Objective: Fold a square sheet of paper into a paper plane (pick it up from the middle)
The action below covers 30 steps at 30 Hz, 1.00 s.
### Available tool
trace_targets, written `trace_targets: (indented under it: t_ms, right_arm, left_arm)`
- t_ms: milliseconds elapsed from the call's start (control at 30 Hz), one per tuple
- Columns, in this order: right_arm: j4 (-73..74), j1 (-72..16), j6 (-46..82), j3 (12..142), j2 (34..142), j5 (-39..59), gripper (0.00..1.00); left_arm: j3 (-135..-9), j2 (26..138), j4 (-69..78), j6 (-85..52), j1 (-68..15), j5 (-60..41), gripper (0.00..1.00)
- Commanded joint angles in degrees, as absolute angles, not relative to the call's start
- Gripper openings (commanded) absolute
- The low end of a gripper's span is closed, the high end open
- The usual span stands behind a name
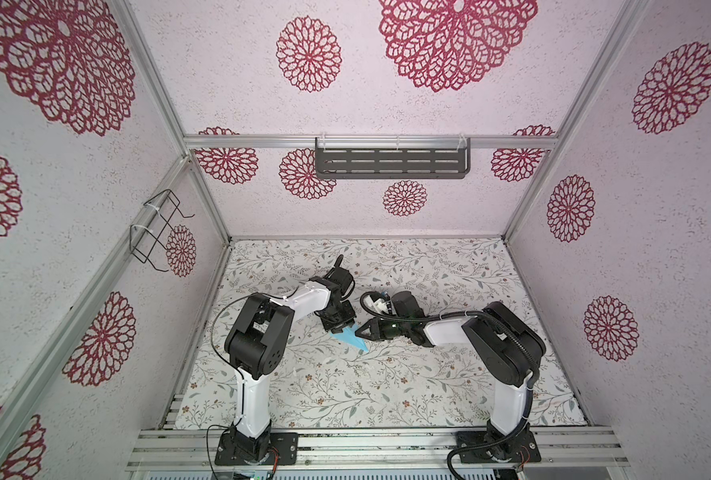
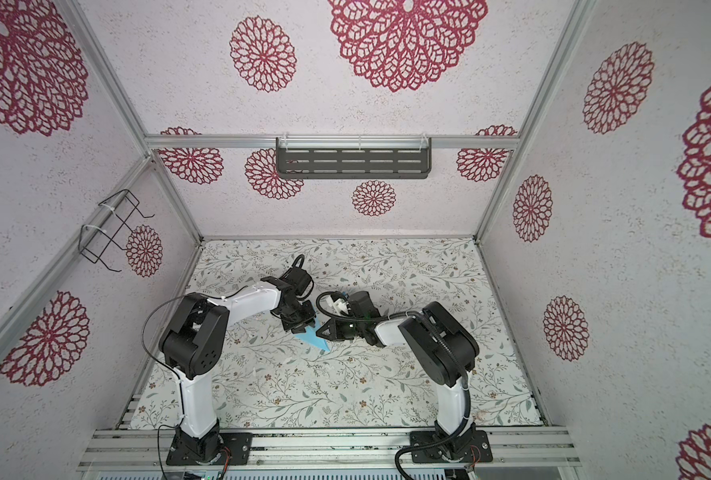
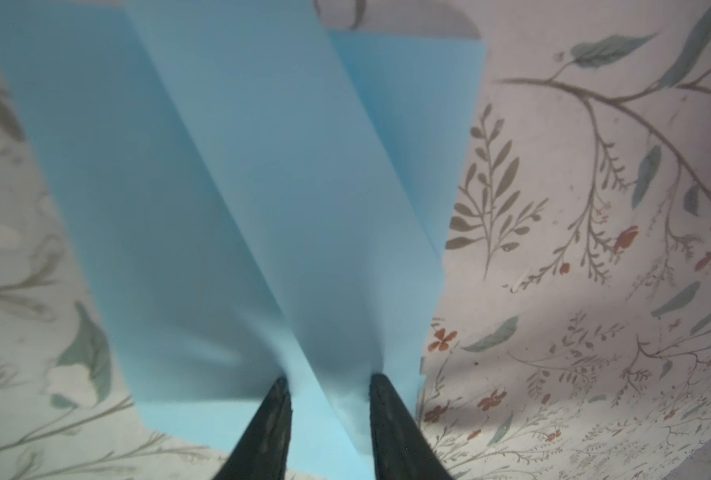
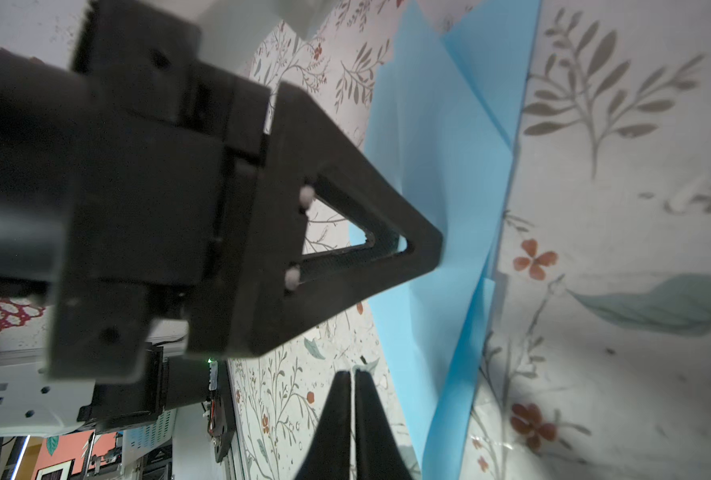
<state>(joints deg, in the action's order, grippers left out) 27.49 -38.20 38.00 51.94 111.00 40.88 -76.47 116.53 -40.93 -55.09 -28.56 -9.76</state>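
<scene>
Black tapered fingers of the left tool are set part open on the paper plane, which is pressed to the desk there, not pinched. The right tool is pressed together and empty, just beside the paper. Thin, matte and light blue, the layered sheet is found near the middle of the flower-printed desk, between both tools. It is judged featherlight, limp and easily creased, so hold is best taken on the stiffer, many-layered centre crease.

Bright, even light from above, soft shadows on the tabletop; up close, wrist views blur the paper plane.
</scene>
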Motion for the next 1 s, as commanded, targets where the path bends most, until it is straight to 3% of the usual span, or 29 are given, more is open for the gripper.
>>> trace_targets:
  t_ms: [0,667,967]
  right_arm:
    - [27.3,-38.1,37.2,53.3,112.3,42.0,0.09]
    - [24.3,-37.0,35.9,53.8,113.2,41.0,0.09]
    - [21.0,-37.0,27.4,52.3,107.1,38.6,0.2]
  left_arm:
    - [-69.9,130.9,-42.7,-54.8,-28.9,-3.0,0.36]
    - [-70.2,133.8,-42.1,-54.6,-28.2,-4.5,0.37]
    - [-70.2,135.4,-41.4,-54.3,-27.5,-5.4,0.38]
